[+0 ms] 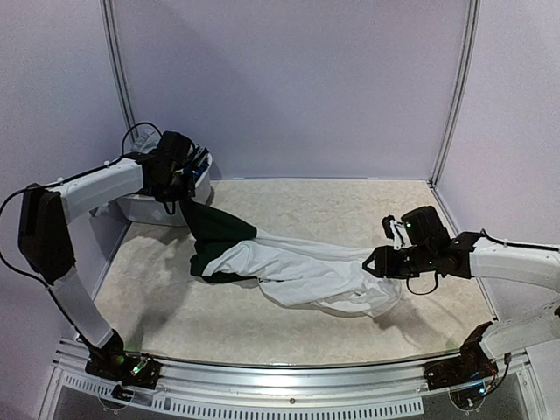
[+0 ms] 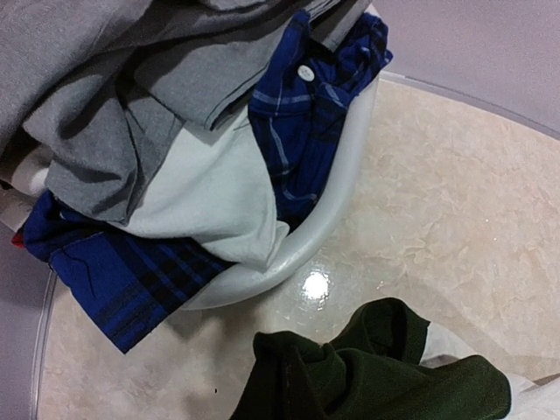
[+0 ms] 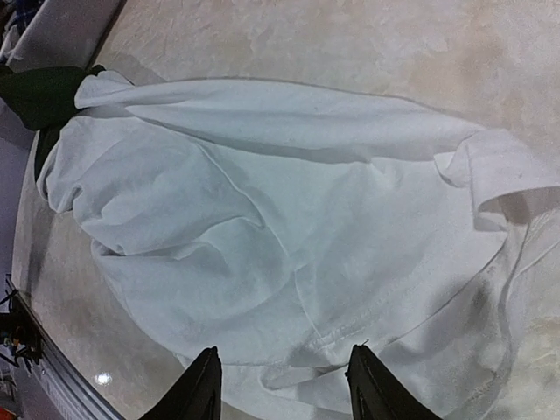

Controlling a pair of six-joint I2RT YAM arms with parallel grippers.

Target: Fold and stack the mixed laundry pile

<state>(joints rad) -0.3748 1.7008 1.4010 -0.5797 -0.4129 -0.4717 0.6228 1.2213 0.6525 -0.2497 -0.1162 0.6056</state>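
Pale marbled table (image 1: pixel 350 201) fills the floor of a booth with plain lilac walls (image 1: pixel 289 79), and a white basket (image 1: pixel 140 208) sits at its back left corner. My left gripper (image 1: pixel 178 188) hangs right at the basket's rim and is clenched; the green sleeve (image 1: pixel 214 232) of the white T-shirt (image 1: pixel 306 271) runs up into it from the table just beside the basket. From there the shirt stretches away from the basket, crumpled, across the middle of the table. At the shirt's end farthest from the basket, well apart from it, my right gripper (image 3: pixel 284 389) is released, its two fingers (image 3: pixel 208 385) spread just over the white hem and gripping nothing. The rest of the laundry pile (image 2: pixel 175 131) is heaped in the basket: a grey T-shirt (image 2: pixel 105 96) on top, a white piece (image 2: pixel 210 201) under it, and a blue plaid piece (image 2: pixel 306 131) spilling over the rim.
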